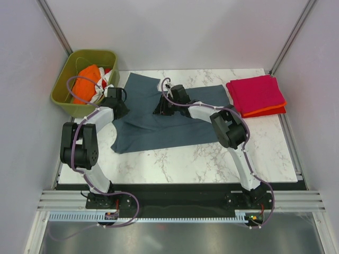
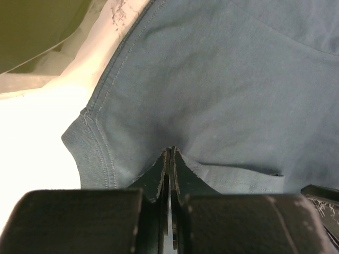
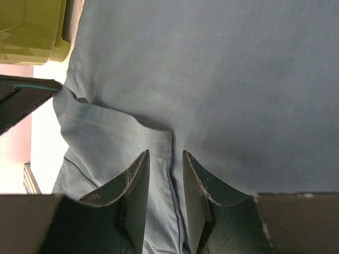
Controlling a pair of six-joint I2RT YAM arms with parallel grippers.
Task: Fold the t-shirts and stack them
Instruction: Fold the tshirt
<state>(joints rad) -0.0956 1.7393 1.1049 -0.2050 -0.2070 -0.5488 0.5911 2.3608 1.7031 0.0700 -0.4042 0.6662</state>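
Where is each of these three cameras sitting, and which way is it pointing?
Top external: high behind the robot, looking down on the table; left arm and right arm show.
Left wrist: on its arm, looking along the shut left tool at the blue-grey t-shirt.
Right wrist: likewise, along the open right tool.
All three share that shirt and the green bin.

The blue-grey shirt (image 1: 159,119) is plain, one slate tone throughout (stitching included). The magenta shirt (image 1: 255,92) is plain too, the orange-red shirt (image 1: 265,112) under it likewise. The bin (image 1: 61,87) is olive green, the orange shirt (image 1: 87,84) in it bright. The table (image 1: 212,159) is white marble with grey veins.
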